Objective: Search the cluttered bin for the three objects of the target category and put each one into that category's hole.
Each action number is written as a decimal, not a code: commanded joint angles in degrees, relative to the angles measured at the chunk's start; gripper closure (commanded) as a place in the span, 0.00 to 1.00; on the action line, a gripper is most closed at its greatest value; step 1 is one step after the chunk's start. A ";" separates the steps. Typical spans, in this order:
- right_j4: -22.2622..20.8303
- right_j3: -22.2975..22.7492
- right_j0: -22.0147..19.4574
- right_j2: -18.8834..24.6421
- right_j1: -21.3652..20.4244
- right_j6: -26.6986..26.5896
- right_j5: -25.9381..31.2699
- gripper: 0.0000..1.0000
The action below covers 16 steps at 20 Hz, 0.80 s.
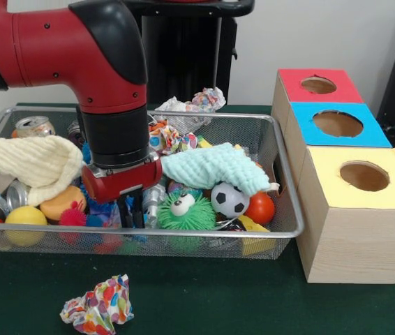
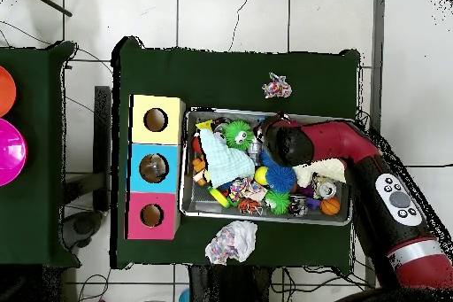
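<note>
A crumpled ball of colourful paper is seen at the bottom left of the frame, on the green table. Behind it, a wire mesh bin is filled with clutter: a green spiky ball with eyes, a small soccer ball, a mint cloth, a cream cloth and crushed cans. The red and black arm's gripper is lowered into the bin left of centre; whether its jaws are apart cannot be told. At the right, a wooden box is seen with yellow, blue and red holes. More crumpled paper is seen beyond the bin.
</note>
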 commanded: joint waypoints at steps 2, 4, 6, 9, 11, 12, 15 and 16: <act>-4.66 -3.48 0.46 -0.64 4.55 -9.99 -0.83 1.00; -4.68 -3.42 0.49 -0.63 4.44 -10.21 -0.66 1.00; -4.58 -3.48 0.42 -0.58 4.48 -10.30 -0.56 1.00; -3.96 -2.80 0.46 -0.62 3.44 -9.62 -0.04 1.00; -2.84 -1.73 0.32 -0.36 1.82 -9.47 1.24 1.00; -2.13 -1.03 0.22 -0.15 0.77 -9.47 2.09 1.00; 0.22 1.06 -0.07 0.56 -2.84 -9.22 4.74 1.00; 0.74 1.44 -0.10 0.78 -3.61 -9.32 5.36 1.00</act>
